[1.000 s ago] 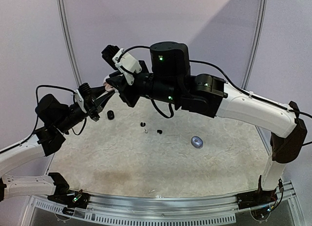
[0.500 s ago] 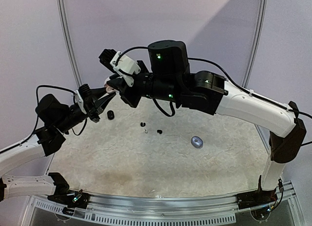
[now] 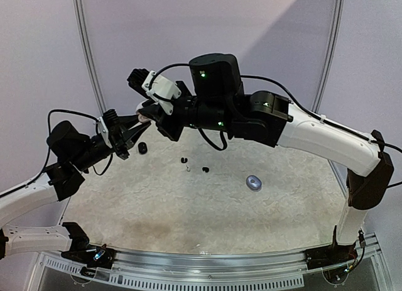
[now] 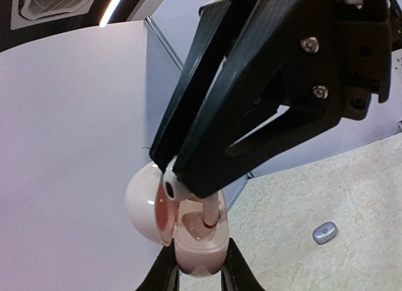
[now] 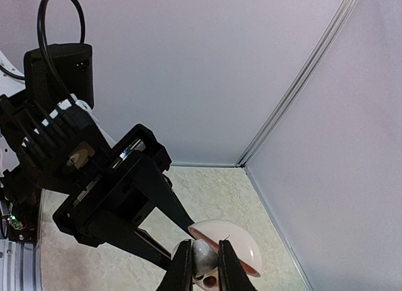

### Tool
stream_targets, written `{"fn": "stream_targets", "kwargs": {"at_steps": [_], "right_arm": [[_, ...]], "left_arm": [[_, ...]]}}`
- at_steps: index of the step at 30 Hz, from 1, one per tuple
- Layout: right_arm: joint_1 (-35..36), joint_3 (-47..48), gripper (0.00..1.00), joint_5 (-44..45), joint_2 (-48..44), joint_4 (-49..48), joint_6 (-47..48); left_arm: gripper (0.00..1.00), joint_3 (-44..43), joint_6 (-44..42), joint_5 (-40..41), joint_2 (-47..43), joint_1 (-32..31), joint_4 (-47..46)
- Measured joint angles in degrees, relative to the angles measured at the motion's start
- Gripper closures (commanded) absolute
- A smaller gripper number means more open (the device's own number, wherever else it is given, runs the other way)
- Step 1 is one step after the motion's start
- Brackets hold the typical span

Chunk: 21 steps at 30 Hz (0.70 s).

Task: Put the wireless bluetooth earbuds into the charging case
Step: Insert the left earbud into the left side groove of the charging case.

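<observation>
Inventory, as seen: charging case, pink-white, 1 pc (image 4: pixel 188 231), lid open, held up in the air at the far-left of the surface (image 3: pixel 207 206), clamped from below by the left claw (image 4: pixel 200 266), jaws narrow on its base. Earbud, whitish w/ stem, 1 pc (image 4: pixel 173 187), pinched in the right claw (image 5: pixel 201 263), jaws nearly shut on it; bud sits right at the open mouth of the case, stem pointing down into the cavity. Whether it's fully seated: can't tell.

Loose items on surface, top view: rounded black case-like item, 1 pc, at far-left; small black buds, 2 pcs — one nr centre (image 3: pixel 183 159), one just right of it (image 3: pixel 205 170). Tiny whitish bud, 1 pc (image 3: pixel 188 168), between the last two. Silver-grey pebble case, 1 pc (image 3: pixel 254 182), shut, lying well apart to the right.

Arms, 2 pcs. Left arm: reaches up and fwd from the near-left, claw pointing right toward the other arm. Right arm: arches high from the near-right across the surface, wrist bent so its claw meets the left one over the far-left corner. Claws tip to tip at the case.
</observation>
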<state>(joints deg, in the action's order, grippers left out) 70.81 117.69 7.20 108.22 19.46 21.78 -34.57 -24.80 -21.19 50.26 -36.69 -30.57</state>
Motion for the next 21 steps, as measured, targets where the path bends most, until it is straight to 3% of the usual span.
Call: {"fn": "stream_targets", "kwargs": {"at_steps": [10, 17, 21], "right_arm": [[-0.2, -0.2, 0.97, -0.5, 0.0, 1.9, 3.4], [-0.4, -0.2, 0.66, -0.9, 0.0, 4.3, 7.1], [-0.4, 0.0, 0.57, -1.9, 0.1, 6.4, 8.6]], "left_arm": [[1.0, -0.2, 1.7, -1.7, 0.0, 0.1, 0.9], [1.0, -1.0, 4.3, -3.5, 0.3, 0.3, 3.1], [1.0, -1.3, 6.4, -3.8, 0.5, 0.4, 4.1]]}}
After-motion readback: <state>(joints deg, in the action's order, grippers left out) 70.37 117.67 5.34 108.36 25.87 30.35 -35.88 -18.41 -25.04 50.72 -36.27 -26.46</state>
